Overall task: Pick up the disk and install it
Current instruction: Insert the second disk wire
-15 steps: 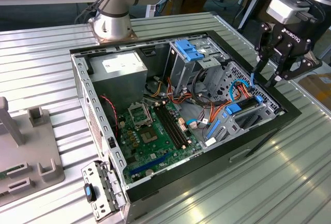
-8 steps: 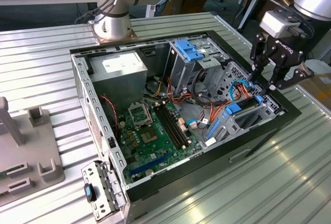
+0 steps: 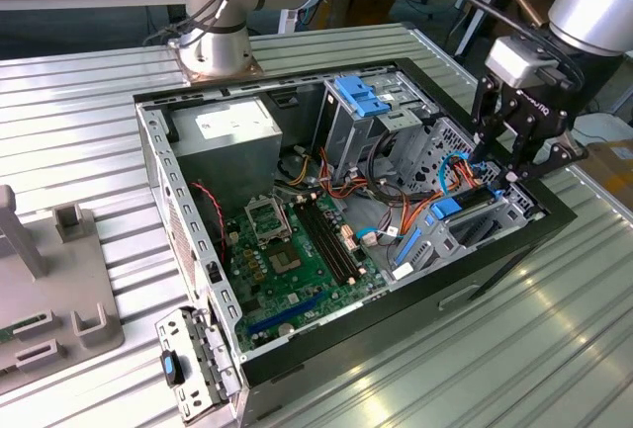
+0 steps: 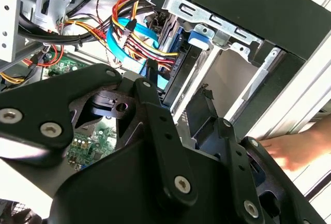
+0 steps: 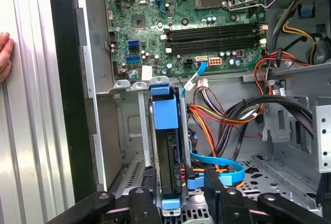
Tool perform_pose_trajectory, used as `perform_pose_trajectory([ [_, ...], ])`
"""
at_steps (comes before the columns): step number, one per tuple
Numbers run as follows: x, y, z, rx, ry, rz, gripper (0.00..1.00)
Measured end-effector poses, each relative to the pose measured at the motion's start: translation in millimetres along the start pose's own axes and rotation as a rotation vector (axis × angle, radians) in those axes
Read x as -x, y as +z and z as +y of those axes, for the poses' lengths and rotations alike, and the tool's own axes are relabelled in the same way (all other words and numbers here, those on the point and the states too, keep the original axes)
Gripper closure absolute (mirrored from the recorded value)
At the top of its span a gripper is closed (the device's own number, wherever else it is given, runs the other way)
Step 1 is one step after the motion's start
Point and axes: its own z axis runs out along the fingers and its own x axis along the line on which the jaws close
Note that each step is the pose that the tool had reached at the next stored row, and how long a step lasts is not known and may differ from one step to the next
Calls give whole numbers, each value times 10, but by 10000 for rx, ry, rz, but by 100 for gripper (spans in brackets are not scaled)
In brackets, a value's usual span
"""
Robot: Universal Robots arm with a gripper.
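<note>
disk (image 5: 168, 151) first, since it decides everything: it stands on edge in the drive bay at the corner of the computer case (image 3: 297, 354), a dark slab in a bright blue carrier, with the bay's grey sheet-metal walls close on both sides. going down in size from there, the case lies open on the ribbed metal counter (image 3: 514, 349), the green motherboard (image 3: 297, 250) flat in its floor, and bundles of orange, red and black cables (image 5: 222, 115) run just beside the bay. my hand (image 3: 514, 166) hangs right over that corner in the exterior view. in the first wrist view its dark fingers (image 5: 142, 206) sit either side of the disk's near end, part open, and look not yet closed on the carrier, though i can't see the contact faces themselves. a person's hand (image 4: 300, 149) rests on the counter just outside the case wall.

handling, as i judge it: the disk is rigid and dense for its size, so it won't flex, but it's shock-sensitive and shouldn't be knocked against the cage. the blue plastic is smooth and its tabs (image 5: 166, 113) will give, so i'd trust the long flat sides of the carrier, squeezed squarely, not the tabs or the connector end where a thin blue cable (image 5: 222, 169) loops close.
</note>
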Motion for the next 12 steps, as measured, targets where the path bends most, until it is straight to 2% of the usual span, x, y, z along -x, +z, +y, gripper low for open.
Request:
perform_pose_trajectory([
  [4, 0, 1, 0, 0, 0, -1, 52],
  [5, 0, 1, 0, 0, 1, -1, 58],
  [6, 0, 1, 0, 0, 0, -1, 71],
  [7, 0, 1, 0, 0, 0, -1, 71],
  [8, 0, 1, 0, 0, 0, -2, 77],
  [9, 0, 2, 0, 1, 1, -5, 89],
  [12, -1, 1, 0, 0, 0, -4, 89],
])
